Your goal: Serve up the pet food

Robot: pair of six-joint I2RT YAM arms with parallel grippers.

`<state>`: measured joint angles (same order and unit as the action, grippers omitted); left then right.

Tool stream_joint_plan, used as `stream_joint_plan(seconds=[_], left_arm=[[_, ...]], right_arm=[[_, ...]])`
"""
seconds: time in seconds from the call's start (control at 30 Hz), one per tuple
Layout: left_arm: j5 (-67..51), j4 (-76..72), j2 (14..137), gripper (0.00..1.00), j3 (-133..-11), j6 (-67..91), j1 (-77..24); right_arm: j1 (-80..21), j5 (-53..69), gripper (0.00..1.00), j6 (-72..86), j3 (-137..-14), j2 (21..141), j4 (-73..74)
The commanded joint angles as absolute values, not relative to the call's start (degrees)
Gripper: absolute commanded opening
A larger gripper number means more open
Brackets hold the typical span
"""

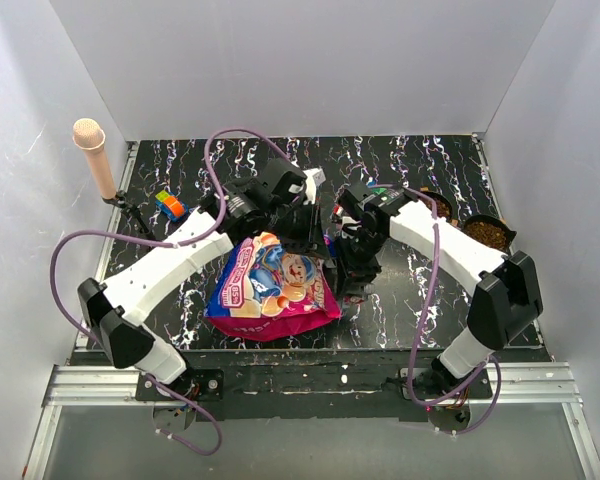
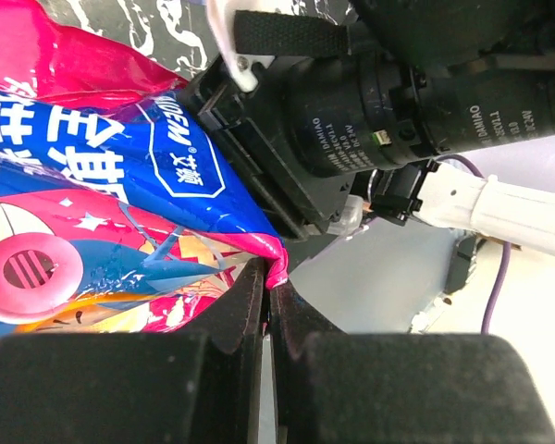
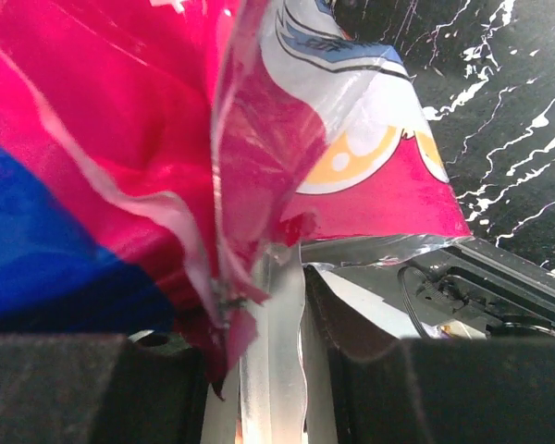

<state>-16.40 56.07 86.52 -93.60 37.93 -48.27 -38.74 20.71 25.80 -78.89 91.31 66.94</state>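
Observation:
The glossy magenta-pink pet food bag (image 1: 270, 285) with a blue panel and a cartoon animal lies in the middle of the black marbled table, its top end raised toward the far side. My left gripper (image 1: 302, 228) is shut on the bag's top corner; in the left wrist view its jaws (image 2: 270, 282) pinch the pink edge of the bag (image 2: 120, 185). My right gripper (image 1: 342, 255) is shut on the other side of the top; in the right wrist view the jaws (image 3: 277, 310) clamp the torn pink film and silver lining of the bag (image 3: 166, 139). No loose kibble shows at the bag.
Two small round black bowls (image 1: 436, 207) (image 1: 488, 234) stand at the right, with brown contents. A small coloured toy block (image 1: 168, 205) and a pink-tipped stand (image 1: 95, 155) are at the far left. White walls enclose the table on three sides.

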Motion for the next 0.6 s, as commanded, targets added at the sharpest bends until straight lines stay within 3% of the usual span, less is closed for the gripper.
stream_joint_plan(seconds=[0.0,0.27,0.57], left_arm=[[-22.2,53.1,89.6,0.00,-94.1,42.1,-48.0],[-29.7,43.2,94.1,0.00,-90.4,52.6,-48.3],[-24.3,47.4,88.5,0.00,-90.5,50.5,-48.2]], right_arm=[[-39.2,19.8,0.01,26.9,-78.5,94.8,60.2],[-46.2,36.4,0.01,37.0,-79.2,107.7,27.4],[-41.0,57.4,0.01,54.0,-59.3,93.6,-16.1]])
